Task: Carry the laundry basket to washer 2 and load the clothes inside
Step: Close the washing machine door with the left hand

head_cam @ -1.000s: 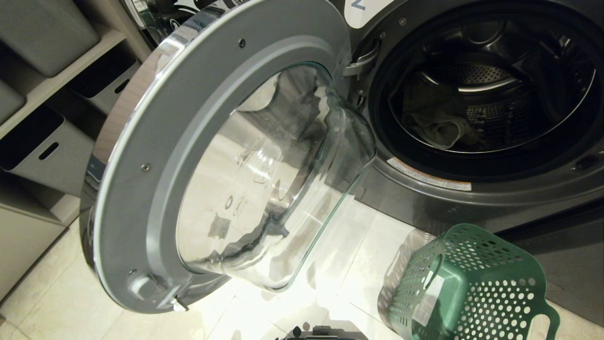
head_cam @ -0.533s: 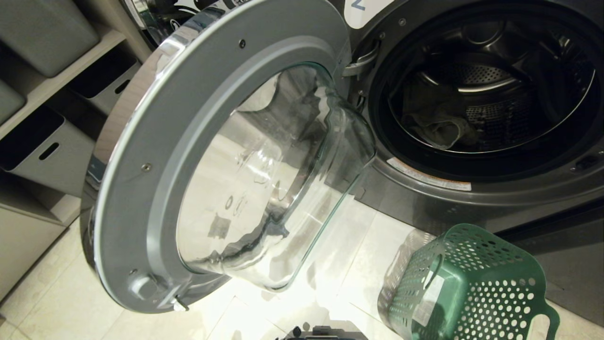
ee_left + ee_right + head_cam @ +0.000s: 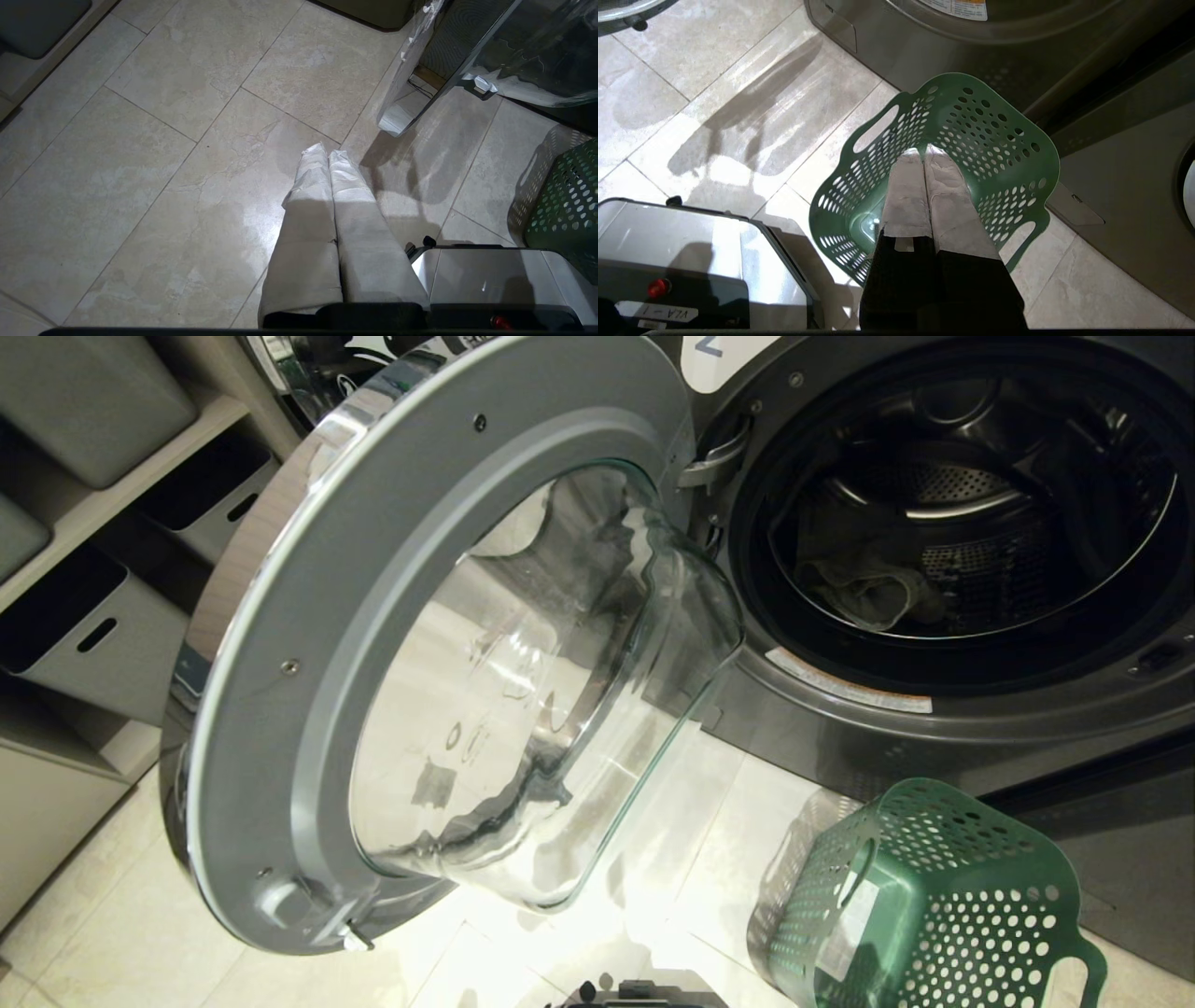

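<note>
Washer 2 [image 3: 840, 737] stands open, its round glass door [image 3: 448, 653] swung out to the left. The pale grey-green clothes [image 3: 864, 588] lie inside the drum. The dark green laundry basket [image 3: 920, 905] sits empty on the floor in front of the washer, at the lower right. My right gripper [image 3: 924, 151] hangs above the basket [image 3: 999, 154], shut, holding nothing. My left gripper [image 3: 327, 151] is shut over bare floor tiles, near the door's lower edge [image 3: 397, 126]. Neither gripper shows in the head view.
Grey storage bins [image 3: 89, 635] fill shelves on the left. The open door [image 3: 280, 709] juts far out over the floor. My base's silver top [image 3: 668, 242] sits just to the left of the basket. Pale tile floor [image 3: 140, 186] lies to the left.
</note>
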Tool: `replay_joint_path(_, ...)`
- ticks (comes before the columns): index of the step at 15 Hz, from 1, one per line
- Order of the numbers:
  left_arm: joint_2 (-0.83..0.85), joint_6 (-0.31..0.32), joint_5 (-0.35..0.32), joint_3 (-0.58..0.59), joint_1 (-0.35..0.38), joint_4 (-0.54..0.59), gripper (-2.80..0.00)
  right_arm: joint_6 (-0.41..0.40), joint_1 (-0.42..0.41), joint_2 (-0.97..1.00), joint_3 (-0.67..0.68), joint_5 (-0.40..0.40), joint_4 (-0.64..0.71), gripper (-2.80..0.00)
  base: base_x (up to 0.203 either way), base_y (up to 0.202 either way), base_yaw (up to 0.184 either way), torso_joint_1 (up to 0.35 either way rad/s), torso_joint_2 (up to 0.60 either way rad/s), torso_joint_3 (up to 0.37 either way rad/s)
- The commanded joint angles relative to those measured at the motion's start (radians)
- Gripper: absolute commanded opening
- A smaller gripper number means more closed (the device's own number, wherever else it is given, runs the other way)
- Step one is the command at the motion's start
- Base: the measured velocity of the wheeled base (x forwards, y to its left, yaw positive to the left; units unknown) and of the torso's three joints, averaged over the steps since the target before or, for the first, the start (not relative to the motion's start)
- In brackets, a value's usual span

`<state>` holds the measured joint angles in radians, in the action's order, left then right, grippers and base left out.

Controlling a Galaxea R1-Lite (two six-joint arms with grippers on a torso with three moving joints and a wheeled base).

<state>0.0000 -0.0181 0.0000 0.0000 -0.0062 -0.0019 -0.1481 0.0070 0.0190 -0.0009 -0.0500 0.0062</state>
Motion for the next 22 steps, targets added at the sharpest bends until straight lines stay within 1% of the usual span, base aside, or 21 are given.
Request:
replay_joint_path(1, 0.002, 0.0, 0.0, 0.002, 0.0, -0.001, -2.8, 0.004, -0.001, -0.017, 0.001, 0.001, 0.003, -2.8, 0.0, 0.0, 0.0, 0.0, 0.0, 0.0)
replay_joint_path(11, 0.002, 0.006, -0.001, 0.002, 0.0, 0.0, -2.8, -0.004, -0.001, -0.017, 0.001, 0.007, 0.003, -2.8, 0.0, 0.0, 0.0, 0.0, 0.0, 0.0)
replay_joint_path(17, 0.002, 0.024, -0.005, 0.002, 0.0, -0.001, -2.8, 0.007, -0.001, -0.017, 0.001, 0.012, 0.003, -2.8, 0.0, 0.0, 0.0, 0.0, 0.0, 0.0)
replay_joint_path(20, 0.002, 0.023, -0.006, 0.002, 0.0, 0.0, -2.8, 0.007, -0.001, -0.017, 0.001, 0.009, 0.003, -2.8, 0.0, 0.0, 0.0, 0.001, 0.0, 0.027)
replay_joint_path(22, 0.002, -0.004, -0.001, 0.002, 0.0, -0.001, -2.8, 0.007, -0.001, -0.017, 0.001, 0.007, 0.003, -2.8, 0.0, 0.0, 0.0, 0.001, 0.0, 0.154)
